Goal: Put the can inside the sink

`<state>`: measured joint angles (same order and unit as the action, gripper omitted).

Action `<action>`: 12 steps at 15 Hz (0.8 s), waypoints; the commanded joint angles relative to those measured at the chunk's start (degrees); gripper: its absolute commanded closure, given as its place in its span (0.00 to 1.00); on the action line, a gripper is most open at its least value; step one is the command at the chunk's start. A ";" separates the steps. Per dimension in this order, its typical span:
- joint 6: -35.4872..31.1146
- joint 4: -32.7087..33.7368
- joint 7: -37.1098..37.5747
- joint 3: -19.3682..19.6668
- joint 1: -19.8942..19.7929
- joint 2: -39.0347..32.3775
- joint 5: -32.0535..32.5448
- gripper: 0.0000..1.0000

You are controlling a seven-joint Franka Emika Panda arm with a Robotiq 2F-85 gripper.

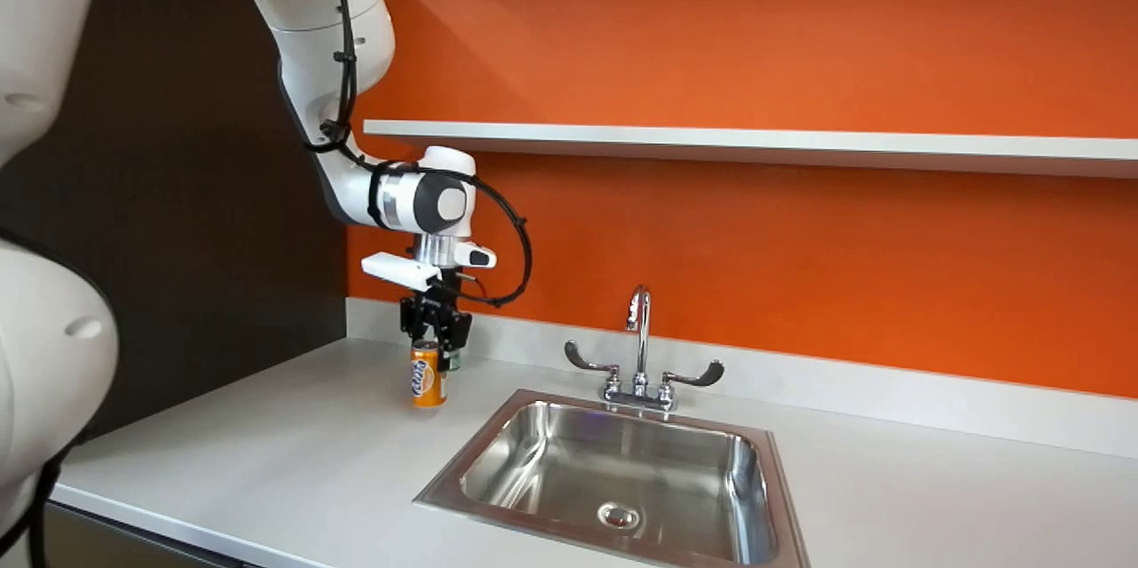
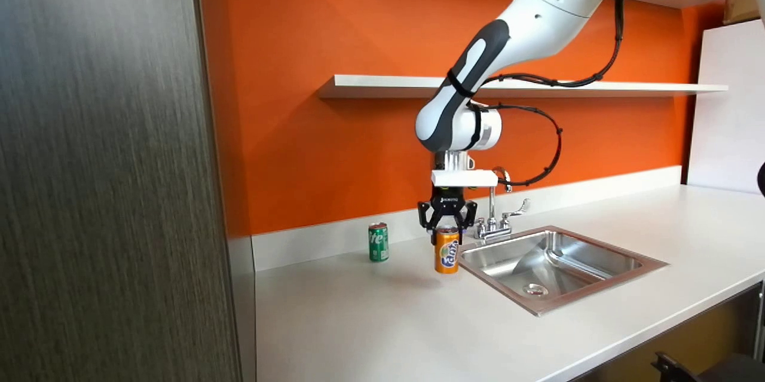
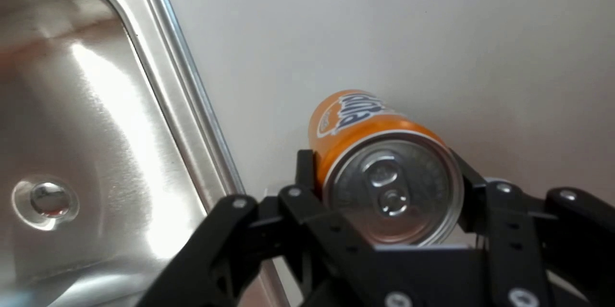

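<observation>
The orange can (image 1: 428, 380) stands upright in my gripper (image 1: 431, 355), left of the sink (image 1: 484, 442). The can (image 2: 447, 255) also shows between the fingers of my gripper (image 2: 447, 240) in an exterior view, close to the back left corner of the sink (image 2: 499, 284). In the wrist view the fingers of my gripper (image 3: 385, 168) touch both sides of the can (image 3: 358, 117), near its silvery top. The sink rim (image 3: 172, 91) lies to its left there. I cannot tell whether the can's base touches the counter.
A green can (image 2: 378, 243) stands by the back wall; my gripper partly hides it in an exterior view (image 1: 454, 361). The chrome faucet (image 1: 641, 346) with two handles rises behind the basin. A white shelf (image 1: 756, 141) runs along the orange wall above. A dark panel (image 1: 178, 159) bounds one side.
</observation>
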<state>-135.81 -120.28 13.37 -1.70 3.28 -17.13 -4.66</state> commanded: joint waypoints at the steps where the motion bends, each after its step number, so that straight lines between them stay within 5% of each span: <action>1: 4.61 -1.38 2.52 0.71 1.08 7.10 1.88 0.62; 12: 10.45 -3.43 3.47 2.35 -1.45 16.15 1.23 0.62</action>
<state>-126.71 -121.19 15.46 -0.01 3.23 -4.60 -3.75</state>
